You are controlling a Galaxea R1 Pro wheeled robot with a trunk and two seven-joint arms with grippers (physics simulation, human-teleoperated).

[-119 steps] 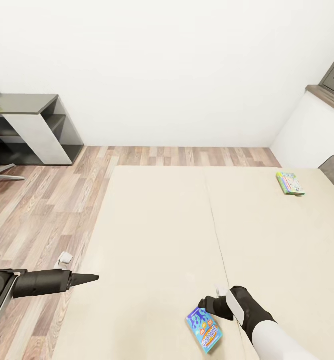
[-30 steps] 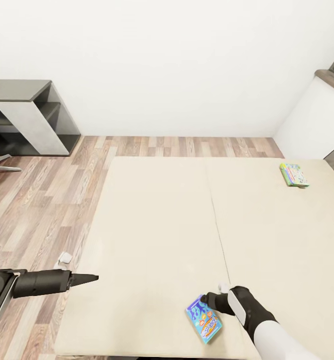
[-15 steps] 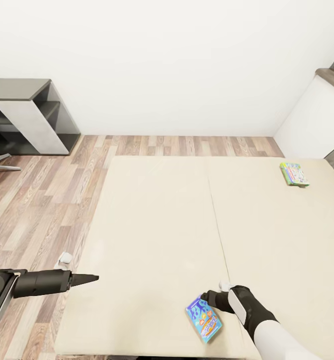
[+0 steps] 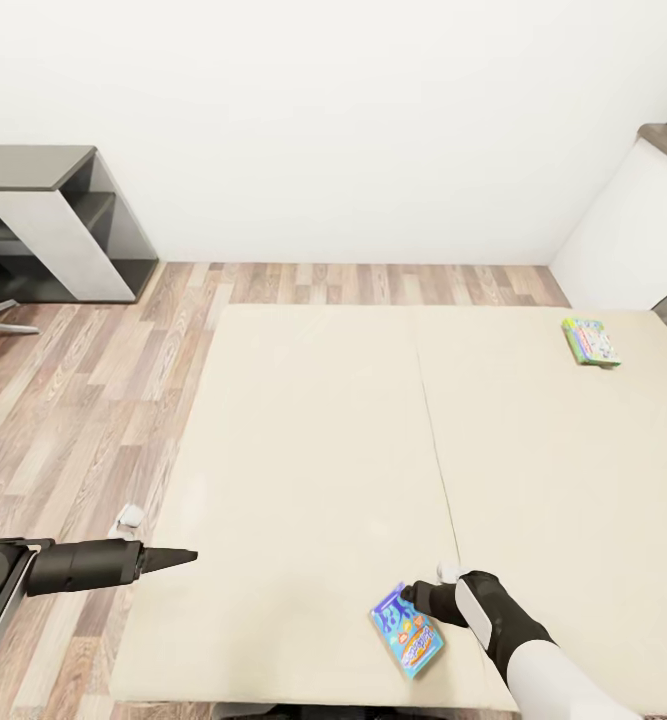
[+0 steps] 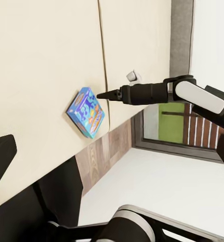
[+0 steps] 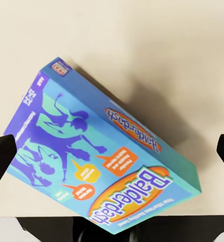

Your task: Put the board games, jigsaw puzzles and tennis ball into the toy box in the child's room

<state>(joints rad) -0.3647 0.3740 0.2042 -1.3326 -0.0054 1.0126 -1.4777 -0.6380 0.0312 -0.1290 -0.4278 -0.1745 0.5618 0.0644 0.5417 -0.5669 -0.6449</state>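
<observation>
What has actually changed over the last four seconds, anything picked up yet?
Nothing grasped. The body leaned forward, so the whole view slid; that is no move of the things. The right gripper has edged toward the blue board game, fingers open either side of it. The green board game stays on the bed; the left gripper is unchanged.

Bright, even, soft light with no glare across the bed (image 4: pixel 313 420) and pale wall (image 4: pixel 333 120). Shadows are faint; the blue game box (image 6: pixel 99 166) casts a soft blurred shadow on the bed beside it. Renders are sharp, slightly wide-angle at the edges
</observation>
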